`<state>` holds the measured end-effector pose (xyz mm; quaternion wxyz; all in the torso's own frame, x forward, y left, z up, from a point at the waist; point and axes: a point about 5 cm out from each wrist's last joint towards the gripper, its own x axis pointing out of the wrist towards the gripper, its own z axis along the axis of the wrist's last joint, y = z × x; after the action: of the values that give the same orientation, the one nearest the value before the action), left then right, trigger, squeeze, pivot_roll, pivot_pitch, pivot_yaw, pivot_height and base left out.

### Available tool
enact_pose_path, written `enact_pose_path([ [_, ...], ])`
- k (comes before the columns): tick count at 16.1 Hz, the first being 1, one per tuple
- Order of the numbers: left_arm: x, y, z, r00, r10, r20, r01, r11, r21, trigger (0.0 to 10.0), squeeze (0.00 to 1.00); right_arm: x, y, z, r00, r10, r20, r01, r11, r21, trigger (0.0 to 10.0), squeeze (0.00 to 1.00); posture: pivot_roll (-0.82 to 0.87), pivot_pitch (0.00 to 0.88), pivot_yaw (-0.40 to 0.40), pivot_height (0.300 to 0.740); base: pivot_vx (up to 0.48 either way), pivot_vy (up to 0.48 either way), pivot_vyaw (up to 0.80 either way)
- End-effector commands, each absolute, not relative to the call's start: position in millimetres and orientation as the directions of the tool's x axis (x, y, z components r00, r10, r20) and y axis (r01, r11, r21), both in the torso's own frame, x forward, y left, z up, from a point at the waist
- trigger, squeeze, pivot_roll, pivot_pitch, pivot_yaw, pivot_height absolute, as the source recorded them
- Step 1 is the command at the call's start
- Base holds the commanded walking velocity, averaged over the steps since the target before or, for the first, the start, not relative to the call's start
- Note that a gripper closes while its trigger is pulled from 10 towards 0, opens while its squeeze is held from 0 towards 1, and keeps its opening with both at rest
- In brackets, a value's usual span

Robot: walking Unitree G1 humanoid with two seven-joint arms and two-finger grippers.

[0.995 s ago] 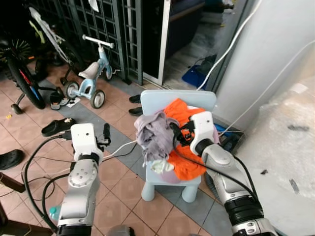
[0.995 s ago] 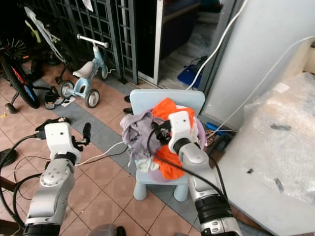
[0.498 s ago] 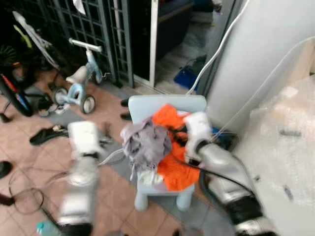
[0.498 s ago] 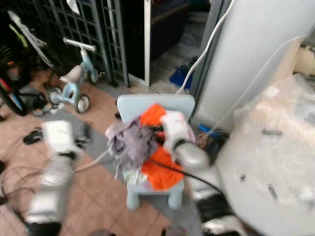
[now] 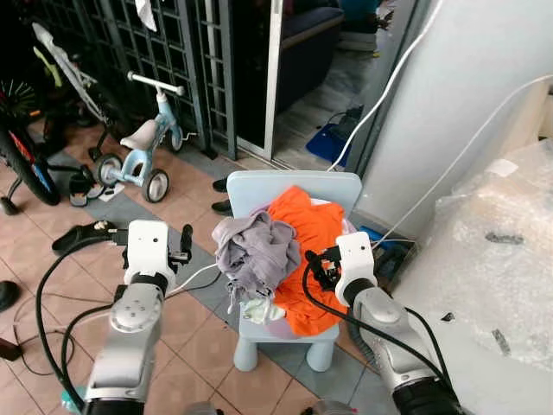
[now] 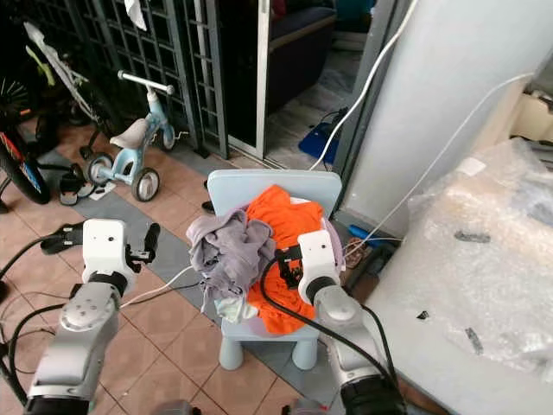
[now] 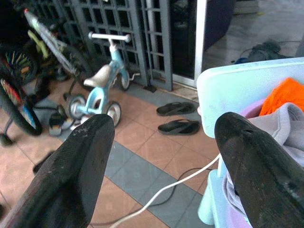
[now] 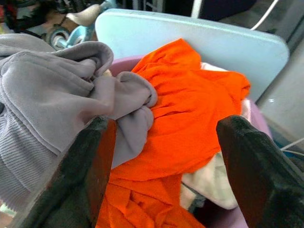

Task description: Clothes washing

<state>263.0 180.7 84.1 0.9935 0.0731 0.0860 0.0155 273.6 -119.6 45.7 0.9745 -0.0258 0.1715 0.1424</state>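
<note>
A light blue child's chair (image 5: 294, 183) carries a purple basin (image 8: 248, 116) heaped with clothes. A grey garment (image 5: 255, 246) lies on the pile's left, an orange garment (image 5: 311, 229) on its right, and pale cloth shows underneath. My right gripper (image 5: 318, 268) is open at the near right of the pile, just above the orange garment (image 8: 190, 109), with nothing between its fingers (image 8: 247, 175). My left gripper (image 5: 183, 242) hangs open in the air to the left of the chair, a short gap from the grey garment (image 7: 280, 123).
A blue balance bike (image 5: 143, 138) and a bicycle (image 5: 26, 164) stand at the far left by a metal grille (image 5: 155, 52). Sandals (image 5: 82, 235), slippers (image 7: 178, 126) and a white cable (image 5: 194, 277) lie on the tiles. A bubble-wrapped bulk (image 5: 492, 251) crowds the right.
The head view swung and blurred, then settled. My right gripper has drawn back from the middle of the pile to its near right side. The left arm holds much the same pose.
</note>
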Motion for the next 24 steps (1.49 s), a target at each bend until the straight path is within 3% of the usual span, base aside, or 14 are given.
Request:
enact_pose_path([
  [1, 265, 183, 80, 0.985, 0.046, -0.166, -0.020, 0.988, 0.154, 10.0, 0.00, 277, -119, 41, 0.885, 0.282, -0.371, -0.299, 0.954, 0.014, 10.0, 0.00, -0.01, 0.000, 0.006, 0.740, 0.000, 0.000, 0.00],
  [3, 264, 188, 78, 0.980, 0.092, -0.176, -0.067, 0.987, 0.145, 10.0, 0.00, 290, -116, 56, 0.873, 0.333, -0.357, -0.333, 0.941, 0.063, 10.0, 0.00, -0.02, 0.000, -0.001, 0.740, 0.000, 0.000, 0.00],
  [5, 258, 189, 75, 0.975, 0.127, -0.184, -0.098, 0.982, 0.162, 10.0, 0.00, 302, -98, 68, 0.794, 0.498, -0.348, -0.520, 0.853, 0.034, 10.0, 0.00, -0.01, 0.000, 0.014, 0.740, 0.000, 0.000, 0.00],
  [7, 253, 189, 73, 0.972, 0.126, -0.199, -0.093, 0.981, 0.170, 10.0, 0.00, 305, -88, 70, 0.770, 0.540, -0.340, -0.565, 0.825, 0.031, 10.0, 0.00, 0.00, 0.000, 0.008, 0.740, 0.000, 0.000, 0.00],
  [9, 245, 191, 75, 0.972, 0.132, -0.195, -0.099, 0.980, 0.170, 10.0, 0.00, 309, -60, 76, 0.713, 0.627, -0.314, -0.662, 0.749, -0.008, 10.0, 0.00, 0.05, 0.000, -0.019, 0.740, 0.000, 0.000, 0.00],
  [12, 231, 196, 73, 0.965, 0.162, -0.208, -0.126, 0.976, 0.176, 10.0, 0.00, 301, -37, 50, 0.637, 0.626, -0.450, -0.716, 0.696, -0.046, 10.0, 0.00, 0.09, 0.000, -0.050, 0.740, 0.000, 0.000, 0.00],
  [13, 228, 197, 73, 0.964, 0.173, -0.201, -0.138, 0.974, 0.179, 10.0, 0.00, 301, -39, 40, 0.661, 0.569, -0.488, -0.690, 0.717, -0.098, 0.0, 0.00, 0.10, 0.000, -0.057, 0.740, 0.000, 0.000, 0.00],
  [18, 219, 197, 70, 0.958, 0.177, -0.225, -0.136, 0.973, 0.184, 10.0, 0.00, 320, -58, 40, 0.838, 0.318, -0.445, -0.460, 0.849, -0.261, 0.0, 0.00, 0.10, 0.000, -0.051, 0.740, 0.000, 0.000, 0.00],
  [21, 222, 192, 65, 0.958, 0.156, -0.241, -0.115, 0.977, 0.178, 10.0, 0.00, 313, -74, 23, 0.828, 0.246, -0.504, -0.414, 0.875, -0.252, 0.0, 0.00, 0.08, 0.000, -0.038, 0.740, 0.000, 0.000, 0.00],
  [24, 229, 188, 63, 0.960, 0.140, -0.242, -0.103, 0.982, 0.160, 10.0, 0.00, 303, -81, 8, 0.804, 0.220, -0.552, -0.355, 0.923, -0.150, 0.0, 0.00, 0.08, 0.000, -0.041, 0.740, 0.000, 0.000, 0.00],
])
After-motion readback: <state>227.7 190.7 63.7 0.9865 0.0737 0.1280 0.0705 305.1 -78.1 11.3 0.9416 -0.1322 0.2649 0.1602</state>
